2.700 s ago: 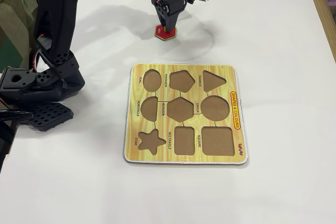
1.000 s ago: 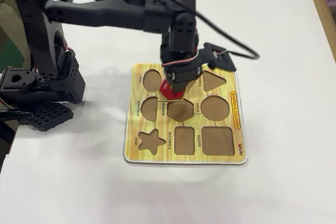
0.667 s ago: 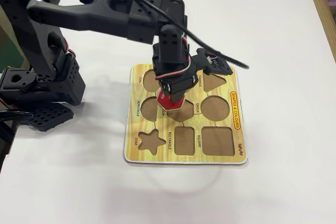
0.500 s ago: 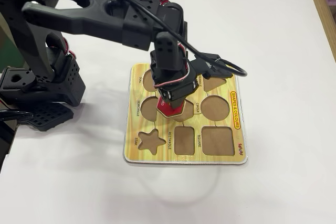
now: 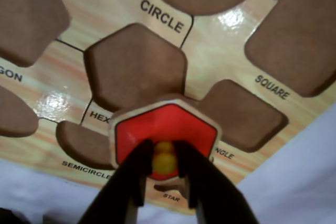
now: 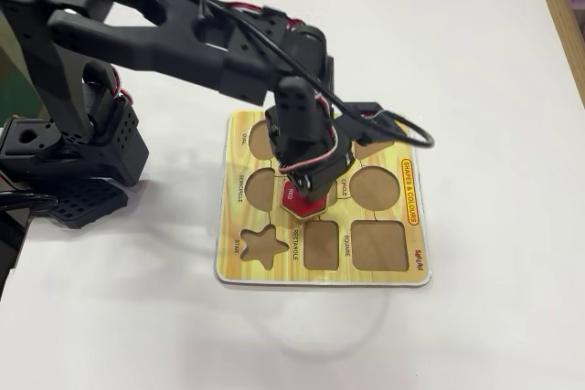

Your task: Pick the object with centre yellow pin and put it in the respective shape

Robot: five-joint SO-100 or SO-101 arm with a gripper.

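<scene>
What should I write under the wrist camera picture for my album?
Black gripper holding the red hexagon piece by its yellow knob, just short of the hexagon hole.

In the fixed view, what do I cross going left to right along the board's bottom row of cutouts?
Star recess → rectangle recess → square recess, all empty, then the board's right edge.
</scene>
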